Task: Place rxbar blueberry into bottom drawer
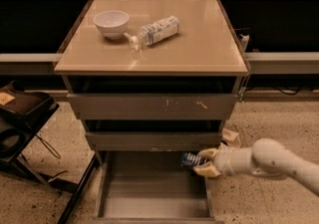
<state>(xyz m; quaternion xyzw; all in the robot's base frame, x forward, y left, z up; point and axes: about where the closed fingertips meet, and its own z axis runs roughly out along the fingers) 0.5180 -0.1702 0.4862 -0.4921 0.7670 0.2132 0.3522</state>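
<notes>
Three grey drawers sat stacked in one cabinet under a tan top, and that unit was easily the biggest thing in the shot. The two upper drawers were pushed in, scuffed fronts and all. The bottom drawer was pulled out toward the camera, a wide shallow tray with a plain grey floor.

The white arm reached in from the right, low down, running roughly level over the speckled floor. Off to the left stood a black stand.

Up on the tan top, a white bowl sat near the back left. Just beside it a clear bottle with a white-blue label lay on its side, cap end pointing at the bowl.

The gripper was at the open drawer's back right corner, right below the middle drawer's front, with its fingers pinched on the rxbar blueberry. The dark blue bar stuck out to the left of the fingertips, held over that rear corner of the tray and not lying on its floor, as far as could be seen.
</notes>
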